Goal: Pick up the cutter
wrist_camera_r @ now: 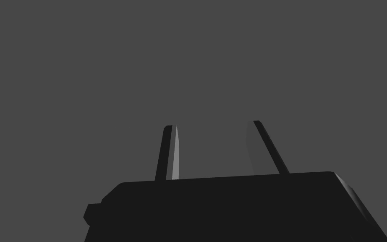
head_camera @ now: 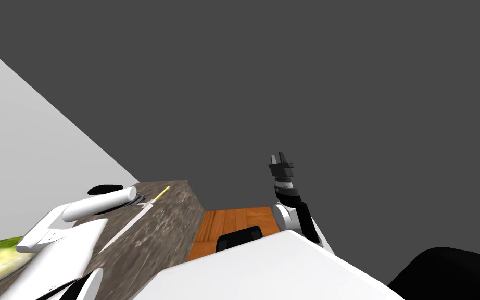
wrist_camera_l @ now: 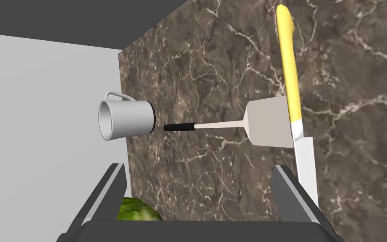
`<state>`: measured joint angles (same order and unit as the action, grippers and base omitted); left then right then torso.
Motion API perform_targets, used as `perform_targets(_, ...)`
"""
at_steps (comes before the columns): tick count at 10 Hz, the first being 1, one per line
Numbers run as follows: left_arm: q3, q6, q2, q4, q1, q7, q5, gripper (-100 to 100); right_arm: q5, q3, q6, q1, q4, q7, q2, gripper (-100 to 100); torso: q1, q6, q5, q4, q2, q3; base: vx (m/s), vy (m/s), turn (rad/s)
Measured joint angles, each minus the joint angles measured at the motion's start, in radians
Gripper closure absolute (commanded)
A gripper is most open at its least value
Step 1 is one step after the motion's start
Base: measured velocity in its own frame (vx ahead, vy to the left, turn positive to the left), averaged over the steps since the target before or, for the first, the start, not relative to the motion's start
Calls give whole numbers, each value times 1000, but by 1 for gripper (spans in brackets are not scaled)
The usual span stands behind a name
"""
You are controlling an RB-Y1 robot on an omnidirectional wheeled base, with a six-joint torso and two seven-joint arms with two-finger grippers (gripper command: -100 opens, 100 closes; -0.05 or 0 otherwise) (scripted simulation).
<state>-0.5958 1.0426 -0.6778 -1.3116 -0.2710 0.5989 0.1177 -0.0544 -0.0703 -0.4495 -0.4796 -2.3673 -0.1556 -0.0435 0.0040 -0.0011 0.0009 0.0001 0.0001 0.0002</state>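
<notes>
Hovering open and empty over the counter [wrist_camera_l: 213, 54], my left gripper [wrist_camera_l: 199, 170] has yet to grasp the yellow-handled cutter [wrist_camera_l: 292, 84], lying flat at lower left in the head view; right gripper [wrist_camera_r: 213, 124] also spread, idle.

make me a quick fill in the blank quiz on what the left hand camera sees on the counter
1. The knife has a ____ handle.
2. The spatula lies beside the knife, and its dark handle tip points toward the ____.
3. The left gripper is ____ and holds nothing.
4. A ____ vegetable lies by one of its fingers.

Missing words: yellow; mug; open; green.
</notes>
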Motion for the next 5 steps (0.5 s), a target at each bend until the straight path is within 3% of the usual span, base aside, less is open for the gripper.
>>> perform_targets(5,-46,126,-40,130,-53,37,21,-100,0,0,0,0,0,0,0,0,1,0,0,0,0,0,-3,46,-95)
